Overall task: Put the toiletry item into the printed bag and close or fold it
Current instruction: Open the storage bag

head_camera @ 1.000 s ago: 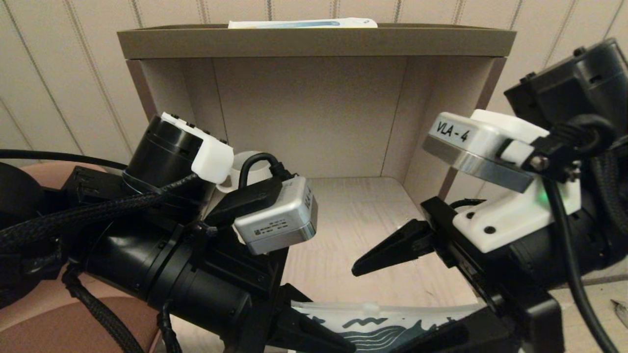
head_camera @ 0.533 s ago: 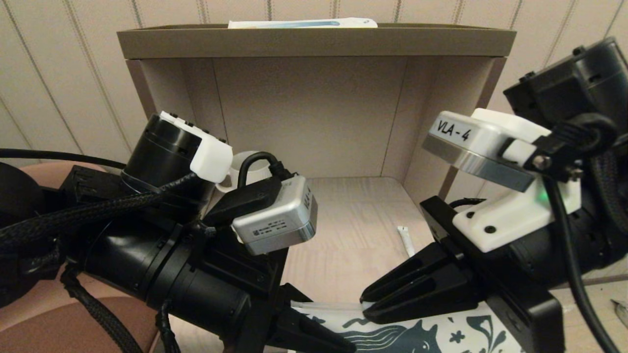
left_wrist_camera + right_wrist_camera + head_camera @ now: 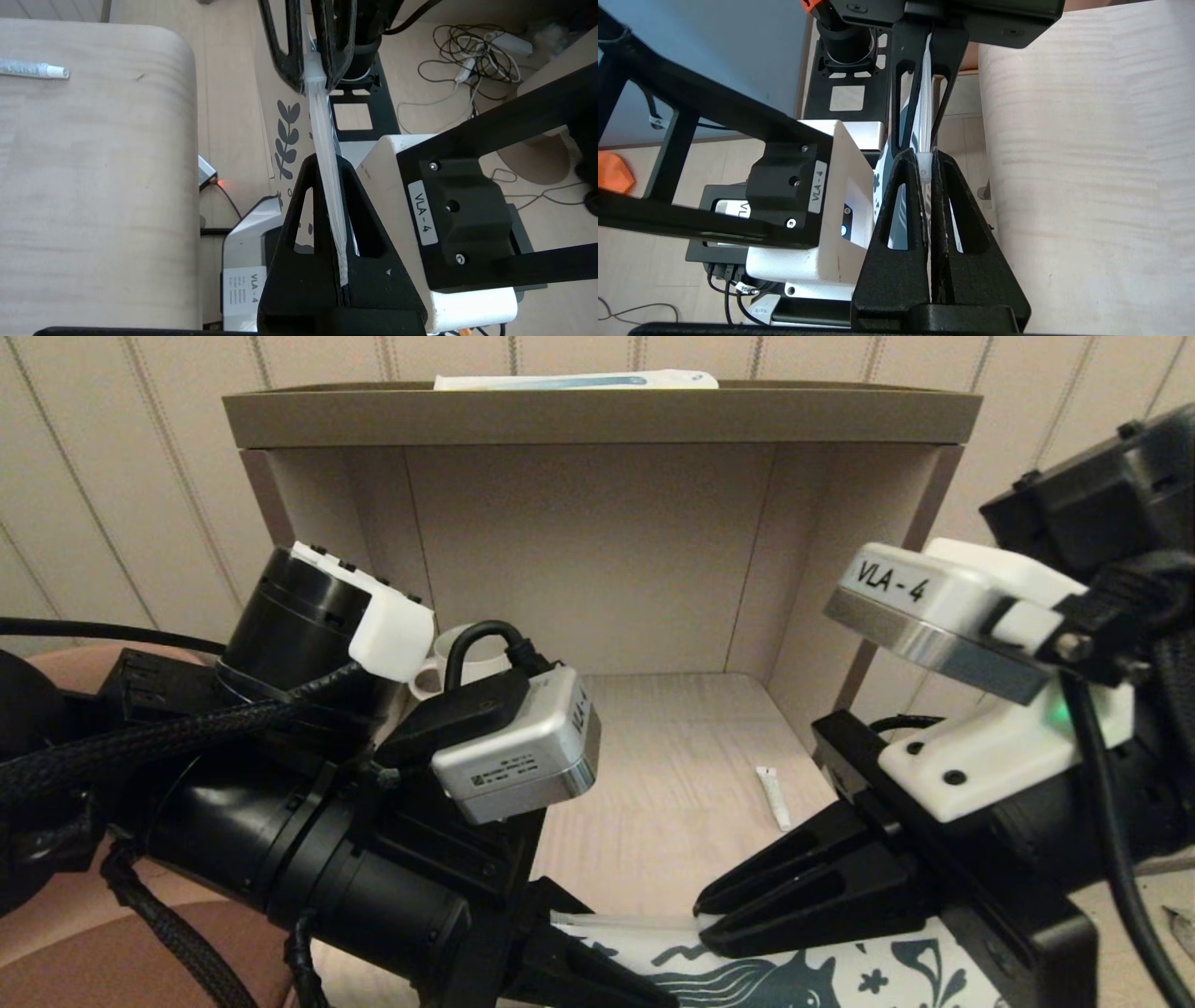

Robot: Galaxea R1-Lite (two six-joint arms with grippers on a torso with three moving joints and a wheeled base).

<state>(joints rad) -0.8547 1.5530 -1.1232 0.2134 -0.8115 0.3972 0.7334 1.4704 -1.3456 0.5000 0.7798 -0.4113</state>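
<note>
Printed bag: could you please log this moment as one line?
left gripper: shut on bag top edge | right gripper: shut on slider | tube: on table

Head view downward; facing wrist views close along printed bag (image 3: 322, 140)

My left black claw (image 3: 340, 280) is clamped on the translucent zip edge of the white pouch printed with dark teal leaves (image 3: 286, 135), which hangs on edge just off the rounded front of the pale wood tabletop (image 3: 93, 186). Partway along that same strip my right black claw (image 3: 312, 77) pinches the white slider. A small white tube with a cap (image 3: 32, 70) lies on the tabletop, well apart from the pouch
</note>
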